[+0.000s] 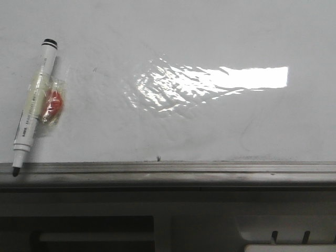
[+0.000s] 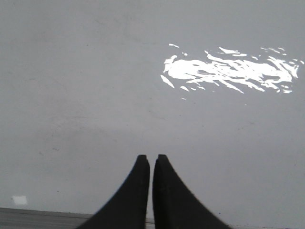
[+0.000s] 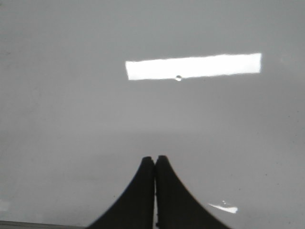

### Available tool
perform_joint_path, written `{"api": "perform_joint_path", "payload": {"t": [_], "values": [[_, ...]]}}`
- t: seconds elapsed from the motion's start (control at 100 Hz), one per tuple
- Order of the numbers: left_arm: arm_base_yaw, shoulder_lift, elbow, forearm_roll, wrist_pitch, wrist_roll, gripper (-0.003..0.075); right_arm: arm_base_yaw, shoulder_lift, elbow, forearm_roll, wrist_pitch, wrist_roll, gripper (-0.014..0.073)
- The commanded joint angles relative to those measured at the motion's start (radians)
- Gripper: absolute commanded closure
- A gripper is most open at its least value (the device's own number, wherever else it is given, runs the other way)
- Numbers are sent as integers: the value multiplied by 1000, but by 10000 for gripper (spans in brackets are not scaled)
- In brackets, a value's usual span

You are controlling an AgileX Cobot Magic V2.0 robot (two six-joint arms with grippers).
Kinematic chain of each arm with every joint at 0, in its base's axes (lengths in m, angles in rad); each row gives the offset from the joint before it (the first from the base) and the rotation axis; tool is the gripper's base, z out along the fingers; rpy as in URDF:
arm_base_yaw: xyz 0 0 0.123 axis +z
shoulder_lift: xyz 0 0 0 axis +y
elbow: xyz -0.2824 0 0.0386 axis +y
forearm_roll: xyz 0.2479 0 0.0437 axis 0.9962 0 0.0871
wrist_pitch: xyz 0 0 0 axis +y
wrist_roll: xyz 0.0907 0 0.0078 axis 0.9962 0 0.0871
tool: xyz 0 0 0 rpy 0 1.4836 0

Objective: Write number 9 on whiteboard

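Note:
The whiteboard (image 1: 210,126) fills the front view, glossy white with a bright rippled glare, and a grey metal ledge (image 1: 173,169) runs along its lower edge. No number 9 shows on it. A white marker (image 1: 34,105) with black cap end and black tip lies slanted at the left, with a clear wrap and an orange piece (image 1: 52,102) taped to it. Neither gripper shows in the front view. My left gripper (image 2: 151,157) is shut and empty over bare board. My right gripper (image 3: 155,158) is shut and empty over bare board.
A small dark mark (image 1: 158,157) sits just above the ledge. Below the ledge are dark openings and pale fixtures (image 1: 283,241). Light glare shows in both wrist views (image 2: 228,71) (image 3: 193,67).

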Motion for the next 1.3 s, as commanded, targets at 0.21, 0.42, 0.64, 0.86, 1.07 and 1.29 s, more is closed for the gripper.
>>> {"api": "perform_joint_path", "payload": {"t": [0.21,0.42,0.64,0.86,1.07,1.29], "values": [[2,-25,-67,-177,-7,2,741,-6,29,-49,108,18,-6,663],[2,16,-206,-160,89,20,740,-6,192,-166,114,137,-6,663],[2,23,-253,-15,130,27,727,-6,312,-250,129,160,-6,663],[2,23,-246,-26,94,27,340,-6,316,-239,129,139,-6,663],[-4,28,-224,-134,-3,30,248,-6,316,-239,129,139,-6,663],[-112,108,-239,-186,-27,232,248,-6,316,-239,129,139,-6,663]]}}
